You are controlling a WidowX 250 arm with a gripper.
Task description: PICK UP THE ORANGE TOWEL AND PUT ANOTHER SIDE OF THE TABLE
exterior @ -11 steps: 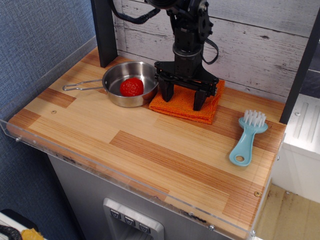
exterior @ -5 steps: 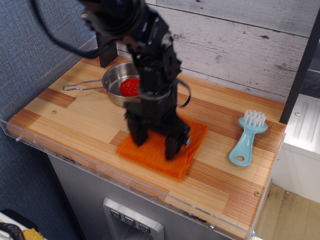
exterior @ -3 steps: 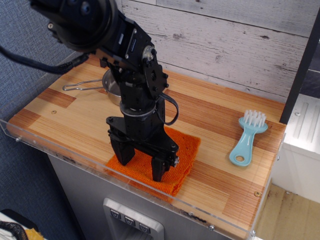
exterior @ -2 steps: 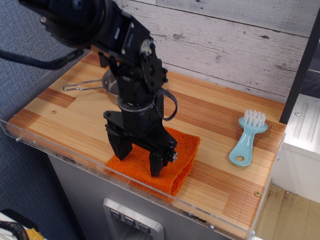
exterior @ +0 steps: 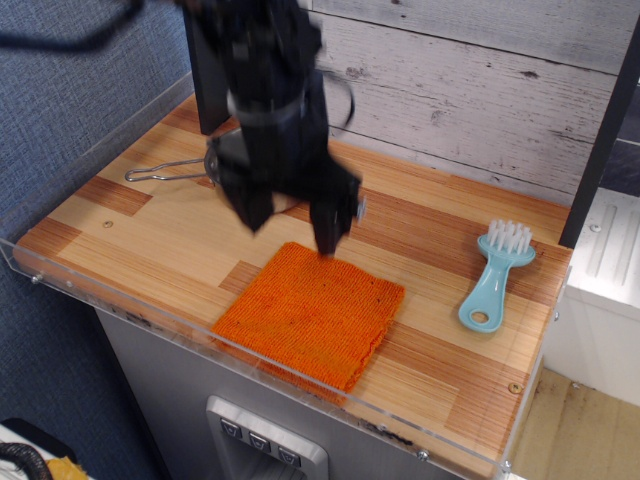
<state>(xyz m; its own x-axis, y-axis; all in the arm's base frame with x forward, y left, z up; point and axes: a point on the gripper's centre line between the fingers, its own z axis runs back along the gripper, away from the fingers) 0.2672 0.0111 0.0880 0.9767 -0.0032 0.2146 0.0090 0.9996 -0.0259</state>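
One orange towel [exterior: 308,313] lies flat at the table [exterior: 130,230] front edge.
I read my gripper [exterior: 292,226] as raised above it, jaws spread and empty; blue brush [exterior: 493,275] lies to the side.

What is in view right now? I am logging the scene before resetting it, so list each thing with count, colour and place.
towel: one, bright orange, lying flat at the front edge of the table, near the middle.
brush: one, light blue with white bristles, on the right side of the table.
pan: one, steel, at the back left; only its wire handle and a bit of rim show behind the arm.
table: one, striped light and dark wood with a clear rim.
wall: one, whitewashed planks, behind the table.
hand: one, black, blurred, raised above the towel's back edge, fingers spread and holding nothing.
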